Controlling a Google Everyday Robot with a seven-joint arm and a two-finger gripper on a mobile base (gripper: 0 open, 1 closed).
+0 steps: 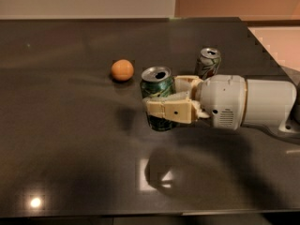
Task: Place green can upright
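Note:
The green can [157, 86] is dark green with a silver top that has an open mouth. It is nearly upright at the middle of the dark table [70, 139]. My gripper [161, 96] reaches in from the right and is shut on the green can. One beige finger [171, 111] crosses its front and the other [186, 81] lies behind it. I cannot tell whether the can's bottom touches the table or hangs just above it.
An orange ball [122, 70] lies to the left of the can. A pale can [207, 62] with green and red marks stands upright just behind my wrist. The table's far right corner [243, 25] meets a light floor.

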